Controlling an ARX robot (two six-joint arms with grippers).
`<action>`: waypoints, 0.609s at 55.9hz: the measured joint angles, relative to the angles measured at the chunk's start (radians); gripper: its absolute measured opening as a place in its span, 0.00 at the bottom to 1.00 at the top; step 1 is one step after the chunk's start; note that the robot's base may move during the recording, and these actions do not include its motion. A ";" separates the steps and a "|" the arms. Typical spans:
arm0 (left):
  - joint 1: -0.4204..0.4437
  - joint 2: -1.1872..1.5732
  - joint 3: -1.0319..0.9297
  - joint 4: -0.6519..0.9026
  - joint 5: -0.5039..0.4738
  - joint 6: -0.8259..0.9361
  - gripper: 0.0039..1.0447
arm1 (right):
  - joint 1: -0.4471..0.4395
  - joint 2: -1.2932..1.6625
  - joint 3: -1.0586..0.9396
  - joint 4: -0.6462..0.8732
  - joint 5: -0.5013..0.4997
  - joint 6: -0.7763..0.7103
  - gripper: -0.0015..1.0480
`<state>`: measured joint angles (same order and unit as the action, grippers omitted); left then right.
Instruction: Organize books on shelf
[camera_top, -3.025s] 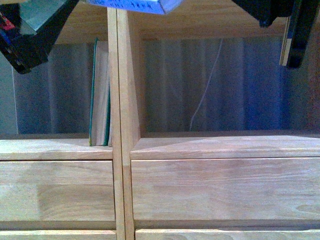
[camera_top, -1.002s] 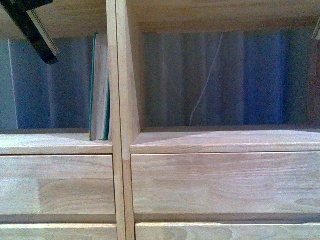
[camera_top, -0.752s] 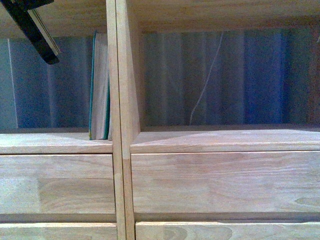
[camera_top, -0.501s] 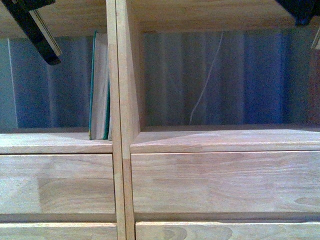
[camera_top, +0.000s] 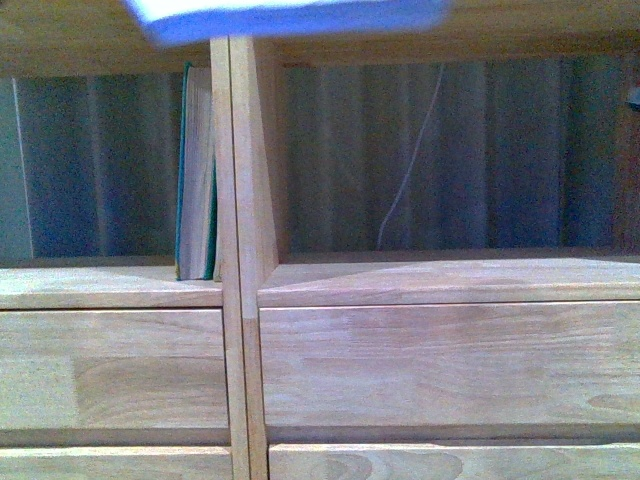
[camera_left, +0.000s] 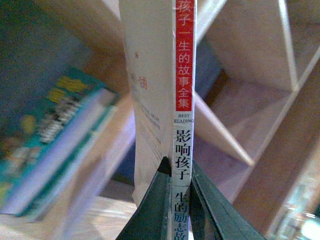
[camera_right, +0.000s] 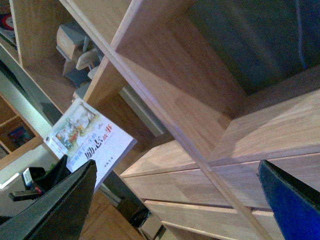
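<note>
The thin pale paperback (camera_left: 182, 100) stands with its red-white spine facing the left wrist camera. My left gripper (camera_left: 178, 172) is shut on its lower spine, in front of the light-wood shelf (camera_left: 250, 100). The right wrist view shows its illustrated cover (camera_right: 90, 137) beside the shelf (camera_right: 165, 100), with my left gripper (camera_right: 45, 180) below it. My right gripper (camera_right: 175, 200) is open and empty, facing the drawer fronts. The teal book (camera_top: 197, 170) stands upright in the left compartment against the divider. It also shows, blurred, in the left wrist view (camera_left: 55, 145).
A blurred pale blue shape (camera_top: 290, 18) crosses the top edge of the front view. A thin white cable (camera_top: 410, 160) hangs behind the right compartment. Drawer fronts (camera_top: 440, 365) lie below the compartments. Small objects (camera_right: 75, 47) sit in another compartment.
The dark gripper at the front view's top left has gone out of view. The dark arm part at the top right has gone too. A blurred blue shape now crosses the top edge.
</note>
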<state>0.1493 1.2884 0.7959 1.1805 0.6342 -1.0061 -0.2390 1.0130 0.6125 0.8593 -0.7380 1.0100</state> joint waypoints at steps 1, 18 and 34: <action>0.014 0.000 0.007 -0.042 -0.010 0.046 0.06 | -0.021 0.000 -0.001 0.010 -0.011 0.005 0.93; -0.011 0.121 0.174 -0.353 -0.193 0.747 0.06 | -0.243 -0.119 -0.051 0.108 -0.110 0.104 0.93; -0.079 0.405 0.484 -0.452 -0.324 1.180 0.06 | -0.392 -0.387 -0.191 0.295 -0.290 0.356 0.93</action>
<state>0.0704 1.6936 1.2797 0.7284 0.3103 0.1741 -0.6312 0.6262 0.4213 1.1542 -1.0275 1.3659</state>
